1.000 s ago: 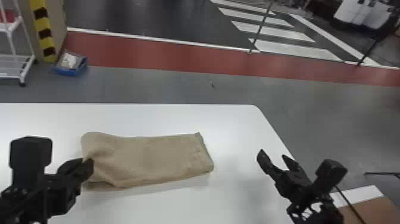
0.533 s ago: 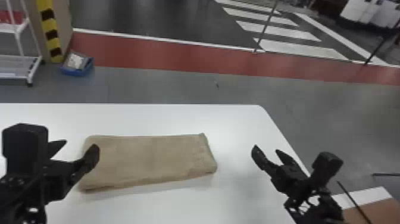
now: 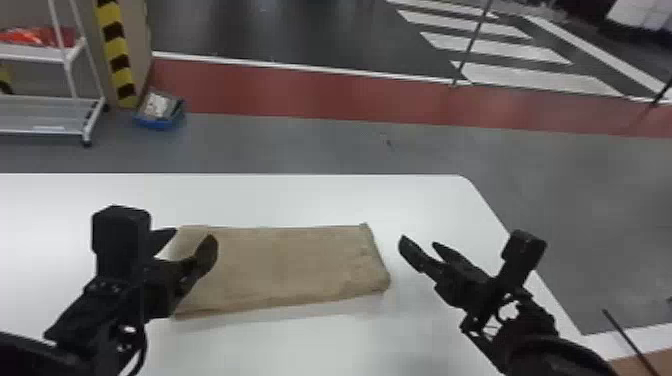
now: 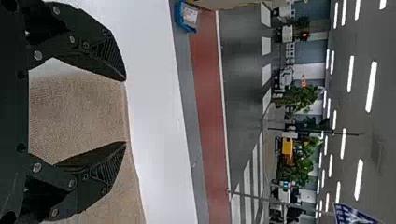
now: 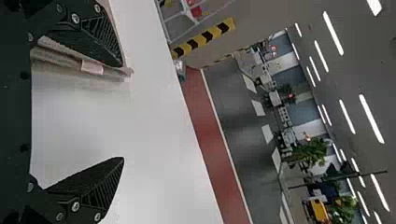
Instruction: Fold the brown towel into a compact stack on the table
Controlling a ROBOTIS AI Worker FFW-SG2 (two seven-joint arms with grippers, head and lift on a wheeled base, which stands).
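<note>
the left gripper point(image 3: 190, 241) has its fingers spread apart over the left end of the towel point(image 3: 285, 265), with nothing pinched between them; whether a fingertip brushes the cloth, i can't tell. the right gripper point(image 3: 420, 242) is also parted and empty, just off the towel's right end.

the towel lies flat on the table point(image 3: 320, 200) as a long, fairly neat strip, running from beneath the left gripper to just beside the right one, with bare tabletop beyond it and in front of it. in the right wrist view its end shows stacked layers and a small pale label point(image 5: 92, 67).

as for progress, i'd say the early folding is done: the layers and the narrow shape suggest the cloth has already been doubled, though how many times i can't tell. it is still too long for a compact stack, so a fold or two across the length seems left, then perhaps a light pat to square it. the next move probably calls for pinching every layer at one end of the towel; catching only the top one could skew the strip.

compared with a second ago, the left gripper has shifted inward from the towel's left edge, and that end, rounded and bulging then, now lies straighter. the right gripper has come closer to the towel's right end. the head view itself has swung a little too, while the strip keeps much the same shape.
</note>
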